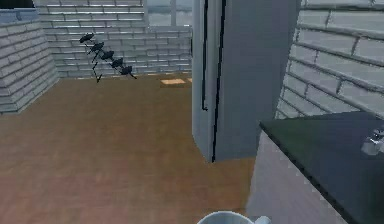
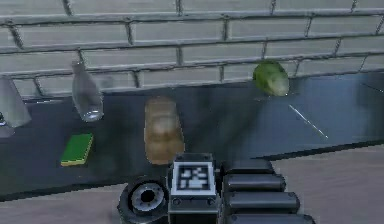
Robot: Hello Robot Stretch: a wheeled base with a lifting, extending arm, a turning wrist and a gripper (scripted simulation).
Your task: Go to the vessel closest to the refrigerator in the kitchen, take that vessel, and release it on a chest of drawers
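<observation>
Facing counter [image 2: 240, 125] | glass bottle [image 2: 88, 95], tan loaf [image 2: 163, 130] | marker square [image 2: 196, 178] black-marked | fingers [image 2: 148, 197]: cannot tell if holding

Dark counter [image 2: 230, 125] below a brick wall [image 2: 200, 40] carries a green sponge [image 2: 77, 150], brown loaf [image 2: 163, 130], lettuce [image 2: 270, 77] and thin utensil [image 2: 307, 122]. Forward view: wood floor [image 1: 100, 140], black rack [image 1: 105, 58] by the far wall, window [image 1: 168, 12].
</observation>
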